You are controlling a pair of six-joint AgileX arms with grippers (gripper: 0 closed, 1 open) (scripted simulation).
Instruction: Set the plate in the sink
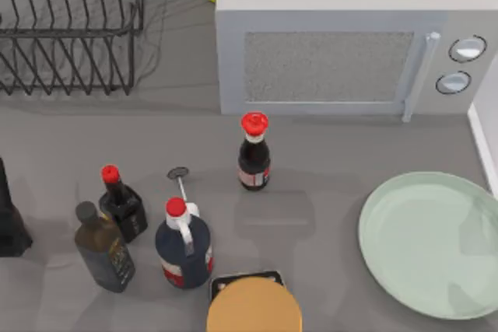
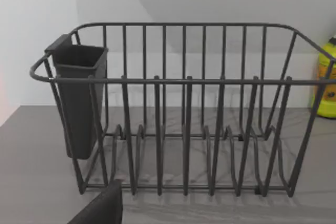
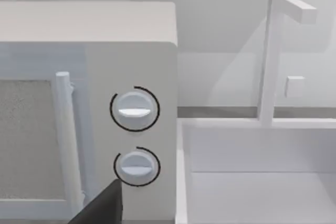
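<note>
1. Nothing is gripped yet: the plate (image 1: 430,244) lies flat on the counter at the table's right, just beside the sink (image 1: 482,145) rim.
2. The right gripper (image 3: 100,207) faces the microwave (image 3: 86,108) and the basin; I cannot tell its fingers' state.
3. Next, I judge, it must come down to the plate's rim.

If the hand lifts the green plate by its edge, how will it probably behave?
The plate looks rigid, so it should not bend. Its glossy surface and shallow rim may let it slip. Being wide and flat, it could tilt when held by one edge.
</note>
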